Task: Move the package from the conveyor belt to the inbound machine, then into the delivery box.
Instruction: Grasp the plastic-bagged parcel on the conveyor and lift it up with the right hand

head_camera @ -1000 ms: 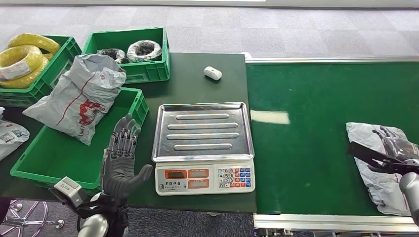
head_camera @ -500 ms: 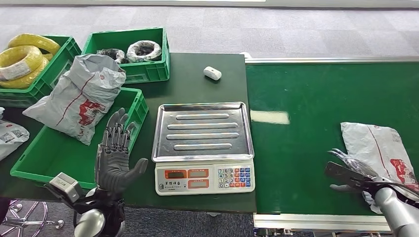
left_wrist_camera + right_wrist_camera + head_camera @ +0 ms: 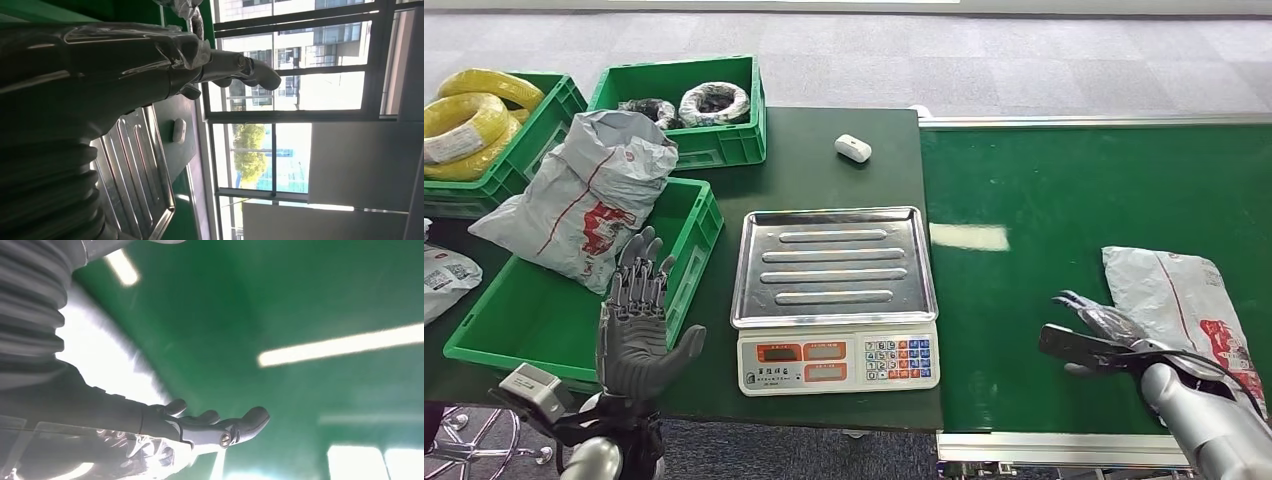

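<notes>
Resting on conveyor belt point(image 3: 1064, 200): package point(image 3: 1189, 305), a grey poly mailer w/ red print, lying flat, just beside right hand on its outer side, touching or nearly so; contact can't be told.
R hand: right hand point(image 3: 1092, 335) is held low over belt, fingers spread apart, nothing gripped. In right wrist view right hand point(image 3: 210, 427) is seen w/ fingers extended above blurred green belt surface.
L hand: left hand point(image 3: 636, 320) is raised palm-forward, fingers apart, nothing held. It is seen in front of near crate's rim. In left wrist view the fingers point(image 3: 250, 70) are stretched out straight.
Inbound machine: scale point(image 3: 834, 300) w/ steel tray and keypad, placed between the 2 hands, closer to L hand; tray is bare.
Delivery box: green crate point(image 3: 534, 320) just beyond and outward of L hand; a 2nd grey bag point(image 3: 589, 195) is propped on its far rim.
Beyond L hand: 2 more green crates, 1 w/ yellow coils point(image 3: 469, 120), 1 w/ dark and white coils point(image 3: 714, 102).
Table: small white device point(image 3: 853, 148) is seen well beyond scale, near belt edge.
</notes>
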